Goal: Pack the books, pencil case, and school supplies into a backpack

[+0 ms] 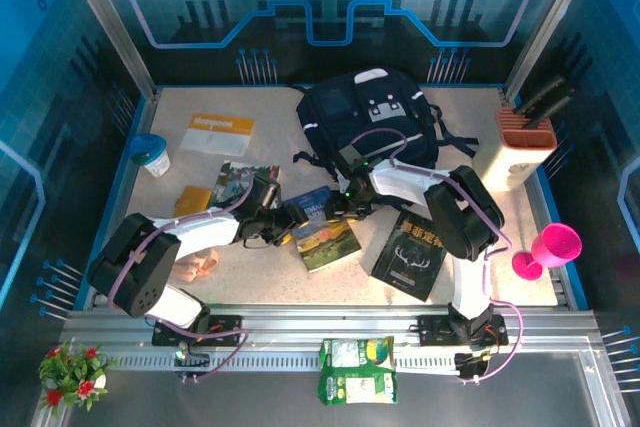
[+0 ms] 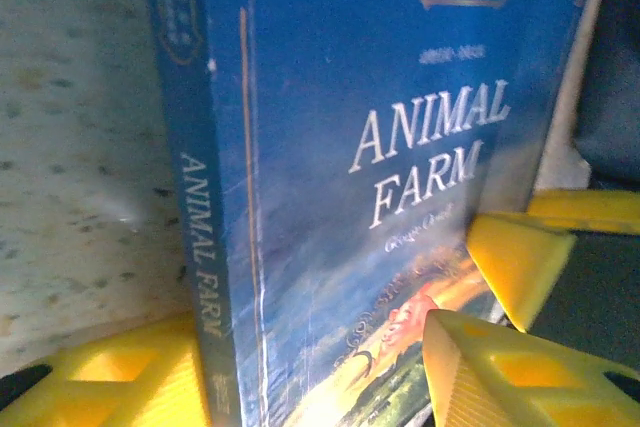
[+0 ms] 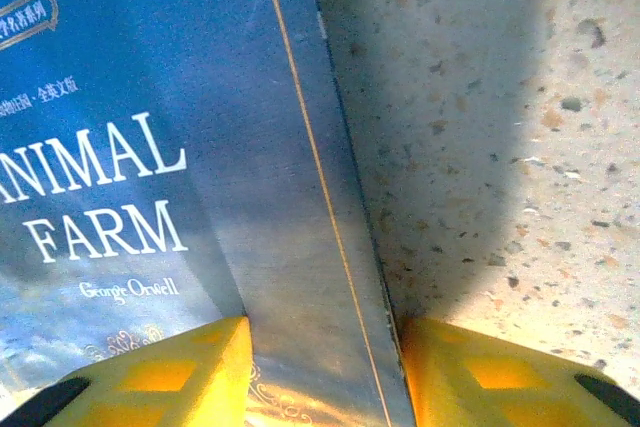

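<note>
Blue-green "Animal Farm" paperback on speckled beige table, near big navy fabric backpack. L gripper approx half closed, yellow fingers clamp book at spine. R gripper same, from other side.

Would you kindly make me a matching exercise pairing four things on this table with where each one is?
1 Animal Farm book
2 black book
3 backpack
4 pink goblet

A far side, middle
B right edge, near side
C between yellow fingers
D lying flat, just right of the Animal Farm book

Pairs: 1-C, 2-D, 3-A, 4-B
</note>
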